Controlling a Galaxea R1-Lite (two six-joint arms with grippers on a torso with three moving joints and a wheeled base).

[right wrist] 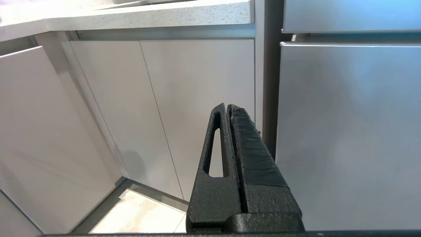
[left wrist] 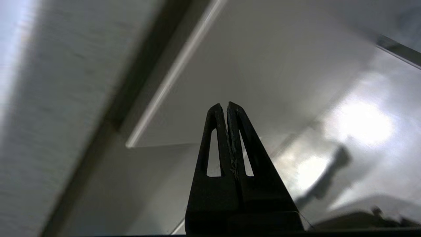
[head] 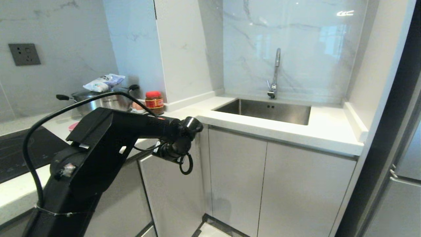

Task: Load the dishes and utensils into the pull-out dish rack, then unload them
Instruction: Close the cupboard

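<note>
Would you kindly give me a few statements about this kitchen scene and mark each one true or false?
1. The left gripper is shut and holds nothing. True.
2. The sink is full of dishes. False: the visible part of the basin shows only bare steel.
3. A red-lidded jar stands on the counter beside the steel pot. True.
4. The cabinet doors under the sink stand wide open with a wire rack pulled out. False: they are closed, and no rack is in view.
5. The right gripper is clamped on a pair of chopsticks. False: it is shut on nothing, pointing at the lower cabinet fronts.
</note>
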